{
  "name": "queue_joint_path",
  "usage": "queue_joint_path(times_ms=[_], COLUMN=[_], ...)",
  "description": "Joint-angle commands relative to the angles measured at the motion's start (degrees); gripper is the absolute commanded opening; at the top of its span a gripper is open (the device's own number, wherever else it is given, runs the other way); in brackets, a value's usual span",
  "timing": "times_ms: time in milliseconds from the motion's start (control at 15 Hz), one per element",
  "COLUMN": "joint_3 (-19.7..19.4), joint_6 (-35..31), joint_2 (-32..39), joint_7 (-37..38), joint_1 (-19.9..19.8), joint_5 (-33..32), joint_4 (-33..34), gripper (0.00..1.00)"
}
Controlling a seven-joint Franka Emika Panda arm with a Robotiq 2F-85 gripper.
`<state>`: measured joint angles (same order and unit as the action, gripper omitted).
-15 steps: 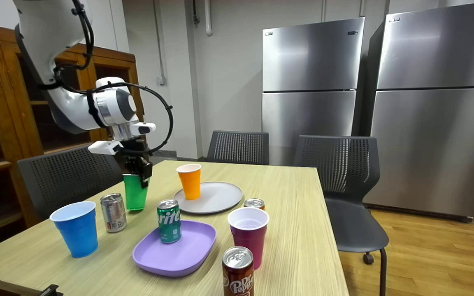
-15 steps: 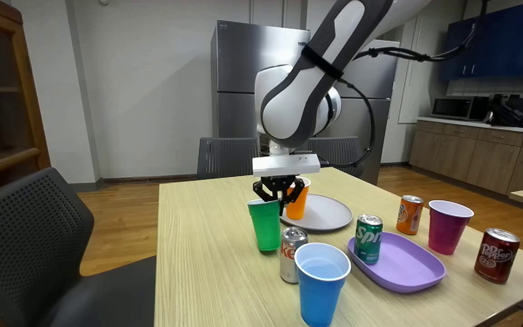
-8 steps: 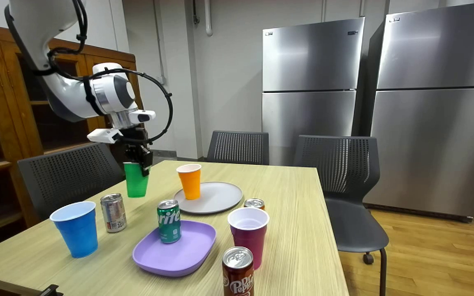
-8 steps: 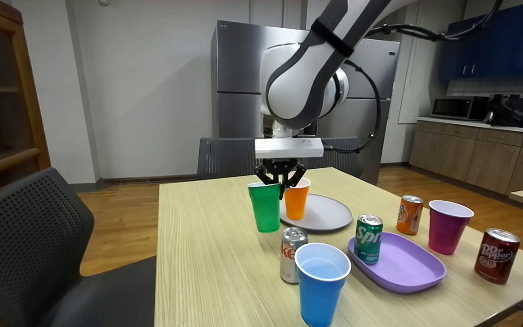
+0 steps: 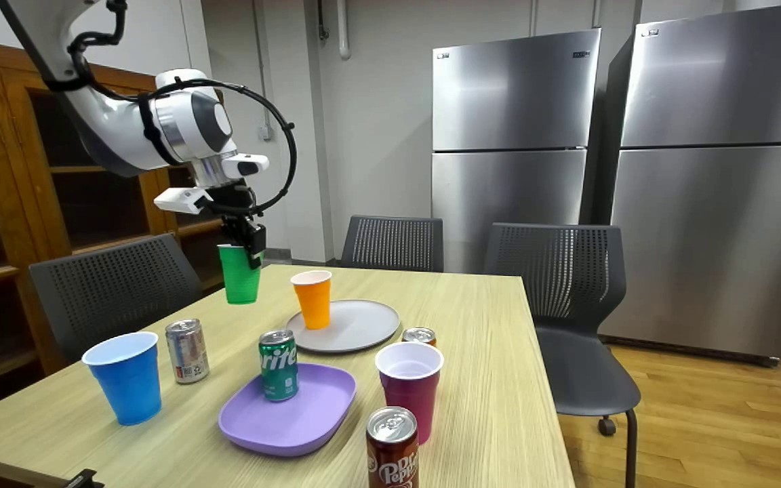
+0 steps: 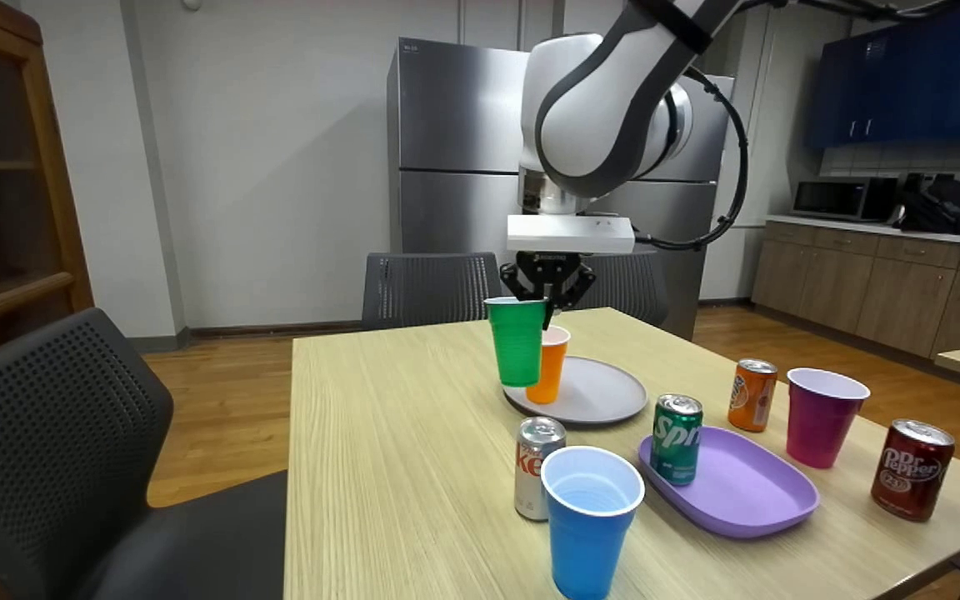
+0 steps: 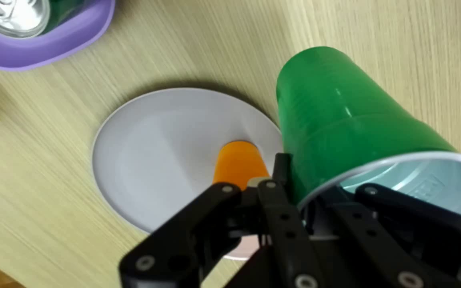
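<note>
A: Here's the gripper (image 6: pixel 545 313), clamped on the wall of the green cup (image 7: pixel 342 108), one finger (image 7: pixel 281 167) pressed outside, its partner over the rim on the inside!

B: And the cup hangs in the air, nearly upright, raised off the table (image 6: pixel 380 458), near the orange cup (image 5: pixel 313 301) that stands on the grey plate (image 5: pixel 363 332).

A: Anything to read on it?

B: Raised marks on its pale inside, there in the wrist view, but too faint for me to spell out.

A: Over to the labels, then! A green can (image 6: pixel 677 446) on the purple tray (image 6: pixel 755 492), big white letters wrapping round: put both exterior views together and you get "Sprite".

B: A silver can (image 6: pixel 532 483) near the blue cup (image 6: pixel 588 533): "ke" in red in an exterior view, the rest turned away. There's a pale panel of small print low on another side, far too tiny.

A: A dark red can (image 6: pixel 912 471) beside the maroon cup (image 6: pixel 817 425): "Dr Pepper", loud and clear, with a "23" underneath!

B: And across that cup sits an orange can (image 6: pixel 752 398), its round emblem too small for a safe call.

A: The steel refrigerator (image 5: pixel 512 102): little badges in its top corners, beyond my eyes from here.

B: Same for the white print on the gripper's black body: just a blur.
</note>
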<state>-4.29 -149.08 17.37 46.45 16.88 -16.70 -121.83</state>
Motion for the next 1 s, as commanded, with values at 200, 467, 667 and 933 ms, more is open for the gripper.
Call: queue_joint_path(times_ms=[200, 467, 667, 933], joint_3=[-3.9, -5.6, -7.1, -8.4], joint_6=[-1.7, -1.0, -0.5, 0.0], joint_2=[-5.4, -5.3, -4.8, -3.4], joint_7=[4.0, 4.9, 6.4, 9.9], joint_1=[-3.3, -5.8, -6.9, -8.0], joint_5=[-5.2, -6.7, -8.5, -9.5], joint_4=[-4.8, -4.9, -4.9, -3.4], gripper=[0.01, 0.01, 0.01, 0.01])
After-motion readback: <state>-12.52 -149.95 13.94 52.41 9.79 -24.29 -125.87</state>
